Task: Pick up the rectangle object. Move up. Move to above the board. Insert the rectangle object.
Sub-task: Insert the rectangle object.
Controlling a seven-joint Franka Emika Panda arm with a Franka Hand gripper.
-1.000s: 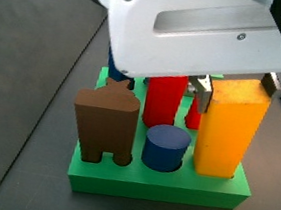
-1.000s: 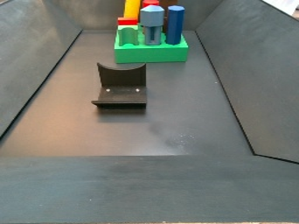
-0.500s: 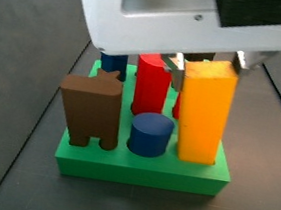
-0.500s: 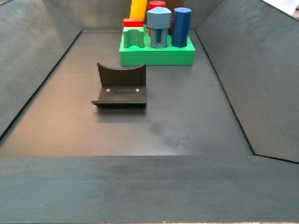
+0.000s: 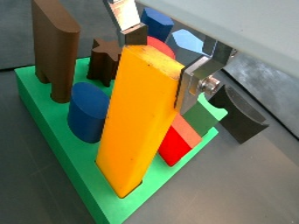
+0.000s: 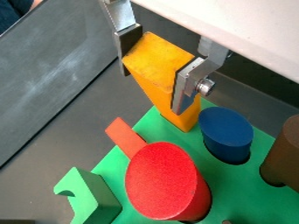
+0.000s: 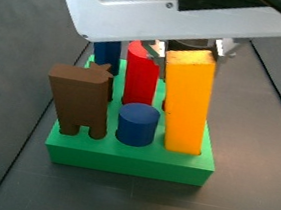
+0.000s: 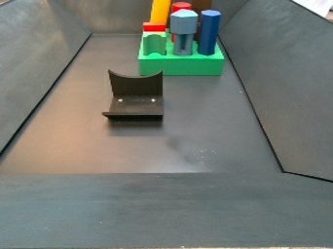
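The rectangle object [image 7: 188, 100], a tall yellow-orange block, stands upright with its foot in a corner hole of the green board [image 7: 127, 161]. My gripper [image 7: 194, 47] is over that corner. In both wrist views the silver fingers [image 5: 193, 83] [image 6: 187, 87] sit against opposite sides of the block's top [image 5: 140, 122] [image 6: 158, 74]; the gripper [image 5: 162, 59] [image 6: 158, 70] is shut on it. In a side view the block [image 8: 158, 12] shows at the far end on the board [image 8: 182, 66]; the gripper is out of that picture.
On the board stand a red cylinder [image 7: 140, 77], a blue cylinder [image 7: 136, 125], a brown arch-bottomed block [image 7: 79, 102] and a short red cube [image 5: 177, 144]. The fixture [image 8: 134, 94] stands mid-floor. Sloped dark walls enclose the floor.
The board, with the yellow-orange block in it, has slid a little to the right in the side view that shows the fixture. The gripper stays at the block's top.
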